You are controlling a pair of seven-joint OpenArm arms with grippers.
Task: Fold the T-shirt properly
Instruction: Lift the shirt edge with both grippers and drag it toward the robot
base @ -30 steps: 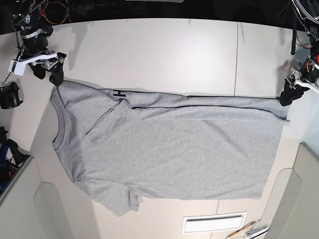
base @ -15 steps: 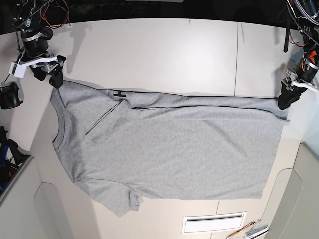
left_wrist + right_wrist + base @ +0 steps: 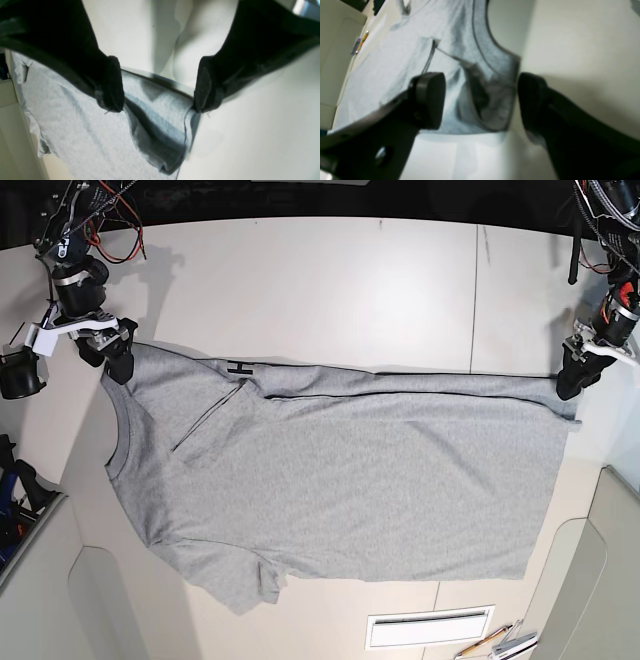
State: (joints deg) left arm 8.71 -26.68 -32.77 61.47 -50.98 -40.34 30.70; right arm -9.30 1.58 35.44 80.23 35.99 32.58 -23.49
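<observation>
The T-shirt (image 3: 340,480) lies spread on the table (image 3: 330,280), collar toward the base view's left and hem toward its right, with its far long edge already turned over in a narrow band that shows a bit of black lettering (image 3: 238,368). The right gripper (image 3: 112,352) sits at the shoulder corner by the collar and the left gripper (image 3: 570,385) at the far hem corner; both are released, jaws spread wide, with cloth lying between the pads but nothing pinched. In the left wrist view the hem corner (image 3: 165,130) is bunched and doubled under itself between the fingers (image 3: 112,85), so a closing grasp could catch several layers, or only the top one, and the fold would come out crooked. One finger there hangs over bare table past the hem, so a shallow bite might slip off when lifted. In the right wrist view the shoulder (image 3: 492,100) lies between the pads (image 3: 430,97), again with one pad over bare table, which raises the same risk. If the two arms lift unevenly, the turned-over band could unroll or the shirt skew across the table.
</observation>
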